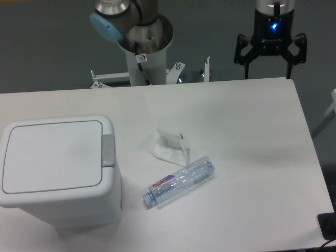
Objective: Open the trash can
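Note:
The white trash can (58, 173) stands at the table's front left, its flat lid down. A small grey push tab (108, 150) sits at the lid's right edge. My gripper (266, 68) hangs high at the back right, over the table's far edge, far from the can. Its black fingers (242, 55) are spread wide, open with nothing between them.
A clear plastic bottle (179, 181) lies on its side in the middle of the white table (252, 136). A crumpled white wrapper (170, 147) lies just behind it. The arm's base (144, 47) rises behind the back edge.

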Robot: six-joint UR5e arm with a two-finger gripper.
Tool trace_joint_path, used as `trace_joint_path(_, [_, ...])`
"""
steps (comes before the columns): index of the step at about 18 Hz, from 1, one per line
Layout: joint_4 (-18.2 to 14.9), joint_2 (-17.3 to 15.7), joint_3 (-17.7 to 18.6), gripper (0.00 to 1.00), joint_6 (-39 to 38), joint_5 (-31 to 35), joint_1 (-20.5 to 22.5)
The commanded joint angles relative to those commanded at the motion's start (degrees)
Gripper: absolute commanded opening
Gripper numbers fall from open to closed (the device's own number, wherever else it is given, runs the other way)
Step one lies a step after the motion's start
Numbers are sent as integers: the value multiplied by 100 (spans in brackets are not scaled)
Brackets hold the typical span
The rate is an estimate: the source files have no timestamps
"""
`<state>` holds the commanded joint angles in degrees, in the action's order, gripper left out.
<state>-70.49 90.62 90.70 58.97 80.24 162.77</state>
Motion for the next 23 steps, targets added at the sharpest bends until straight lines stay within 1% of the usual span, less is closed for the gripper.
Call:
trace_joint_path(7, [44,88,17,100,-17,9,-53])
trace_joint_path(9, [420,114,131,100,-70,9,-131])
trace_joint_path(10, [605,210,106,100,-253,26,-262])
trace_joint_path(12, [738,307,53,100,-902,44,-517])
trace_joint_path(13, [825,403,-8,100,-1418,35,-684])
trace_joint_path(14, [887,517,-96,100,-1693,35,-851])
trace_joint_path(15, [1018,736,-314,100,-2105,44,-1148])
trace_joint_path(16, [1028,869,-456,100,-2388,53,-1317])
trace_joint_path(17, [1028,975,-631,100,-2834,27,-1440])
trace_joint_path(20, [1020,1072,-1018,100,-3584,-44,-1739])
trace_joint_path(21, [1020,1072,-1141,100,-3803,-174,-1897])
trace_joint_path(22, [1020,1072,-1177,100,-4154,-489,-2090])
trace_joint_path(23, [1002,1055,-1169,100,-4340,-666,-2144])
